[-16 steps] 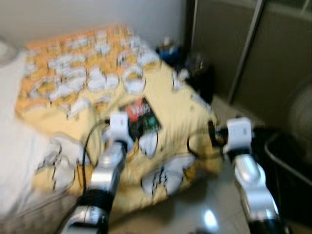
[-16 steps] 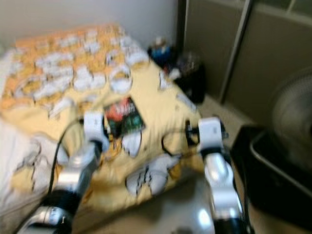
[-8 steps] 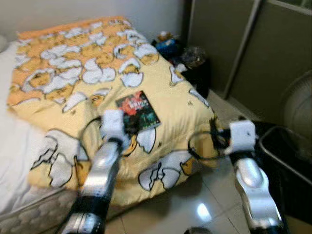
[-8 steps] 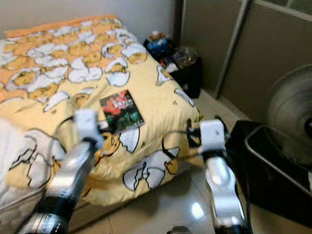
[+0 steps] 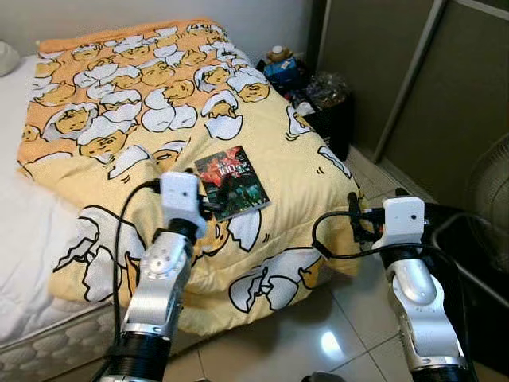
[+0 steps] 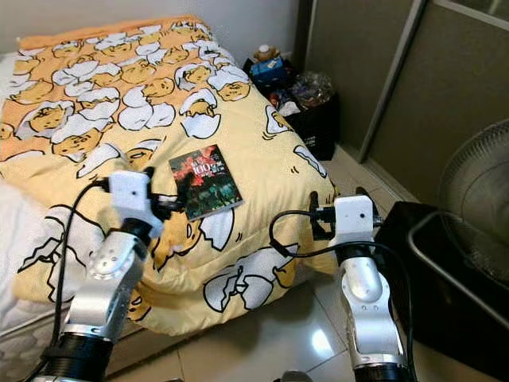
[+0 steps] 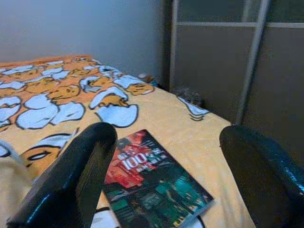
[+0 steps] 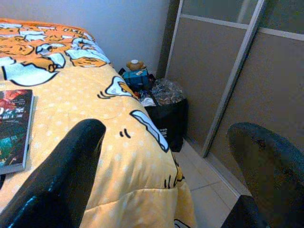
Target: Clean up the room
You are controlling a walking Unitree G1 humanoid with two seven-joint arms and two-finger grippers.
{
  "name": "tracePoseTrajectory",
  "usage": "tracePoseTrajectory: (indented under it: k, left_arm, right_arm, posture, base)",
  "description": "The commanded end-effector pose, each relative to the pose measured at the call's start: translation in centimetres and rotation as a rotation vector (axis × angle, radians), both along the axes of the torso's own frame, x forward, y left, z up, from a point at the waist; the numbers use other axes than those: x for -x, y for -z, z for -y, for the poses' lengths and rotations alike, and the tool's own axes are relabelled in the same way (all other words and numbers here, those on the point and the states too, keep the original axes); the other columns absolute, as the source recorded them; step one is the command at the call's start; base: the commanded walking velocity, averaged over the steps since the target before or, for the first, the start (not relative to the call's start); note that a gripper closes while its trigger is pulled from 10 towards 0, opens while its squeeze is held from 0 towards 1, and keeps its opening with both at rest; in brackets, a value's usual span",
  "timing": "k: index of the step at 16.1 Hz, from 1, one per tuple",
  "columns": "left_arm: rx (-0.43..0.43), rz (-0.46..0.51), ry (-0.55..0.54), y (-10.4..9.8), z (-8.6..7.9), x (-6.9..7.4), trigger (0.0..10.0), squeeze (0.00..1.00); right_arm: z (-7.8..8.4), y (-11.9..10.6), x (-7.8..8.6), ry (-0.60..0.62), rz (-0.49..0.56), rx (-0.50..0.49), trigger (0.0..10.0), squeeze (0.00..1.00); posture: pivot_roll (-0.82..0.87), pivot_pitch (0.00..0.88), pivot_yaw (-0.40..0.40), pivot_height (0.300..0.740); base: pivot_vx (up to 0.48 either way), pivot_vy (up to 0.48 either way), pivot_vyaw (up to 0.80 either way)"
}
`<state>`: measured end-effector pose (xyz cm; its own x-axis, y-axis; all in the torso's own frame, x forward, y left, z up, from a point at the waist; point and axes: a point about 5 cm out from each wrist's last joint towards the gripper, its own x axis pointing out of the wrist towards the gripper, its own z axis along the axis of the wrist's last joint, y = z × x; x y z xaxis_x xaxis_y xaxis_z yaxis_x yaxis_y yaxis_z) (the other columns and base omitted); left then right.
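A book (image 5: pixel 231 181) with a dark red and green cover lies flat on the yellow egg-print duvet (image 5: pixel 143 103) near the foot of the bed. My left gripper (image 5: pixel 208 208) is held just short of the book's near edge, open, with nothing between its fingers; the left wrist view has the book (image 7: pixel 152 185) lying ahead between the two black fingers (image 7: pixel 80 175). My right gripper (image 5: pixel 354 219) hovers open off the bed's corner above the floor, and its wrist view looks past the duvet corner (image 8: pixel 118 156).
A black bag (image 5: pixel 328 115) stuffed with clutter and a blue item with a small toy (image 5: pixel 282 68) stand at the bed's far corner. Sliding doors (image 5: pixel 413 79) run along the right. A fan (image 6: pixel 477 215) and a black frame (image 5: pixel 469 255) stand at my right. Tiled floor (image 5: pixel 318 342) lies below.
The view has swung and steadied from blurred to sharp. Both arms hold about the same pose, with the left gripper still beside the book.
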<state>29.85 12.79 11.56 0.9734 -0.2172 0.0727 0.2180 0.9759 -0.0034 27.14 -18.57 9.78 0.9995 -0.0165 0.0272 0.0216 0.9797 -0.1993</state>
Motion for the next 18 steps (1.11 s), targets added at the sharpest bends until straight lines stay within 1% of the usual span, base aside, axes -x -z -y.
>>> tracePoseTrajectory:
  k: [1, 3, 4, 5, 6, 8, 11, 14, 16, 18]
  left_arm:
    - [-0.024, -0.004, 0.012, -0.2, 0.0, 0.1, 10.0, 0.00]
    - [-0.023, -0.007, 0.014, -0.2, 0.1, 0.1, 10.0, 0.00]
    - [-0.014, -0.029, 0.011, -0.1, 0.0, -0.1, 10.0, 0.00]
    - [-0.003, -0.042, 0.011, 0.0, -0.1, -0.3, 10.0, 0.00]
    - [0.001, -0.046, 0.018, 0.1, 0.0, -0.2, 10.0, 0.00]
    - [0.002, -0.050, 0.032, 0.1, 0.1, -0.1, 10.0, 0.00]
    - [-0.009, -0.063, 0.012, 0.3, -0.2, -0.3, 10.0, 0.00]
    - [-0.004, -0.064, 0.007, 0.3, -0.3, -0.4, 10.0, 0.00]
    - [-0.001, -0.076, -0.004, 0.2, -0.4, -0.8, 10.0, 0.00]
    - [-0.040, -0.095, 0.011, 0.4, -0.1, -1.2, 10.0, 0.00]
  right_arm:
    - [-0.2, -0.4, 0.0, -0.007, 0.023, -0.014, 10.0, 0.00]
    - [-0.2, -0.4, 0.0, -0.008, 0.023, -0.014, 10.0, 0.00]
    - [-0.6, -0.1, -0.1, -0.016, 0.012, -0.014, 10.0, 0.00]
    - [-0.9, 0.0, -0.1, -0.027, 0.005, -0.010, 10.0, 0.00]
    - [-1.0, 0.0, 0.0, -0.033, 0.005, -0.014, 10.0, 0.00]
    - [-1.1, 0.2, 0.2, -0.038, 0.005, -0.028, 10.0, 0.00]
    - [-1.1, 0.3, 0.3, -0.034, 0.018, -0.046, 10.0, 0.00]
    - [-1.2, 0.4, 0.3, -0.029, 0.002, -0.038, 10.0, 0.00]
    - [-1.2, 0.5, 0.2, -0.034, -0.011, -0.032, 10.0, 0.00]
    - [-1.2, 0.6, 0.2, -0.034, -0.013, -0.032, 10.0, 0.00]
  posture:
    - [-0.20, 0.000, 0.064, 0.740]
    - [-0.20, 0.000, 0.064, 0.740]
    - [-0.21, 0.000, 0.085, 0.740]
    - [-0.21, 0.000, 0.089, 0.740]
    - [-0.21, 0.000, 0.090, 0.740]
    - [-0.21, 0.000, 0.093, 0.740]
    - [-0.21, 0.000, 0.096, 0.740]
    - [-0.21, 0.000, 0.097, 0.740]
    - [-0.21, 0.000, 0.100, 0.740]
    - [-0.21, 0.000, 0.105, 0.740]
  base:
    - [0.480, 0.000, 0.00]
    - [0.480, 0.000, 0.00]
    - [0.480, 0.000, 0.00]
    - [0.454, 0.000, 0.00]
    - [0.307, 0.368, -0.65]
    - [0.000, 0.450, -0.64]
    - [0.000, 0.458, -0.67]
    - [0.000, 0.456, 0.00]
    - [0.000, 0.000, 0.00]
    - [0.000, 0.000, 0.00]
